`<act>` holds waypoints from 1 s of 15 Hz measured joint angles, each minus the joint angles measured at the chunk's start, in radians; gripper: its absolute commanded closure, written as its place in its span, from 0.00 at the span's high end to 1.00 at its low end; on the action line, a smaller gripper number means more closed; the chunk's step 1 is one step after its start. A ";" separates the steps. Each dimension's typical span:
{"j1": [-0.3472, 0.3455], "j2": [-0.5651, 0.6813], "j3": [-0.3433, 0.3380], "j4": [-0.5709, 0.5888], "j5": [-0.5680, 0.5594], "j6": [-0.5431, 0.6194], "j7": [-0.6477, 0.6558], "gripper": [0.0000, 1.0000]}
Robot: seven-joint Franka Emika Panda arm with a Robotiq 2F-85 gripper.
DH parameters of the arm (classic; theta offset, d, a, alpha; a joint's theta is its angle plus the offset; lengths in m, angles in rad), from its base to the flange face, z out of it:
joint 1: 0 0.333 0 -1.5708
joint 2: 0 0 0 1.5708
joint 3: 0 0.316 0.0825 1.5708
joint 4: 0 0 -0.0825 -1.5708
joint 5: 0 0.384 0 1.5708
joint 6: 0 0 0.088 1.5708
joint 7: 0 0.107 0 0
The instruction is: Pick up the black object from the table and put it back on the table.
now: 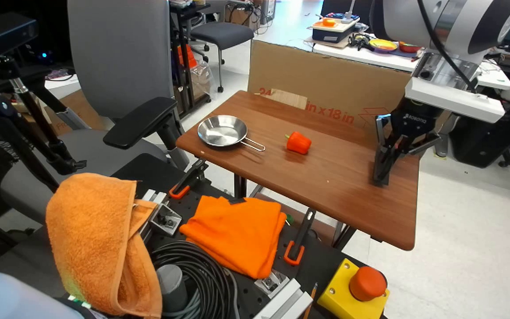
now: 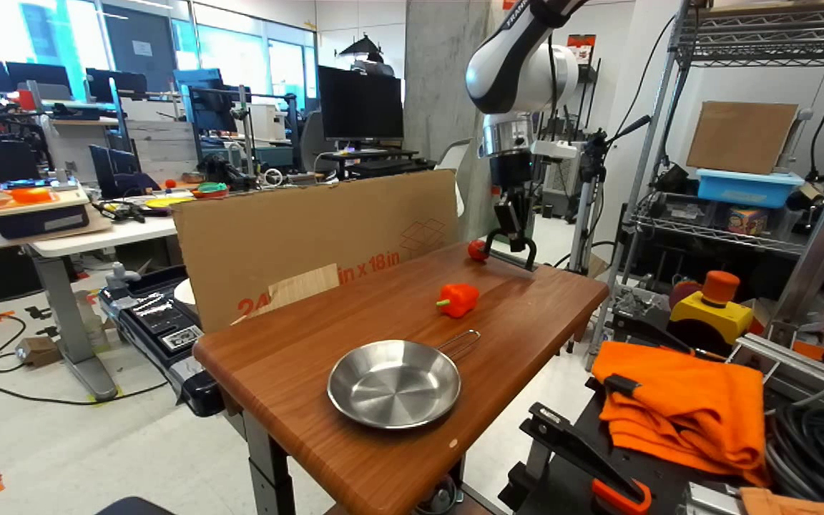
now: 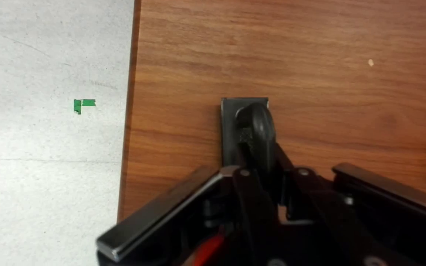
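Blk object point(image 3: 230, 122): flat, matte rect. base; arched handle point(image 3: 264, 125) atop, slight sheen. Loc.: on or just above table point(image 1: 334, 177) (can't tell), nr short edge farthest from pan point(image 2: 394, 390). Held by gripper point(image 2: 516, 243), w/ jaws closed on handle.

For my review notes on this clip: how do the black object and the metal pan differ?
The black object is black; the metal pan is shiny silver. The black object has a flat, rectangular base, while the pan is a round, open dish. The black object is gripped by the hand; the pan sits ungripped on the table. Both have handles.
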 measured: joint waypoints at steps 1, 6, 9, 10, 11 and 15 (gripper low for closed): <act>0.000 0.000 0.004 0.000 0.000 0.000 -0.004 0.04; 0.000 0.000 0.012 0.000 0.000 0.000 -0.021 0.04; -0.003 0.002 0.021 0.000 0.002 -0.015 -0.040 0.04; -0.006 0.004 0.028 0.000 0.003 -0.021 -0.047 0.04; -0.010 0.007 0.034 0.001 0.003 -0.028 -0.053 0.04; -0.017 0.019 0.041 0.006 0.003 -0.056 -0.072 0.04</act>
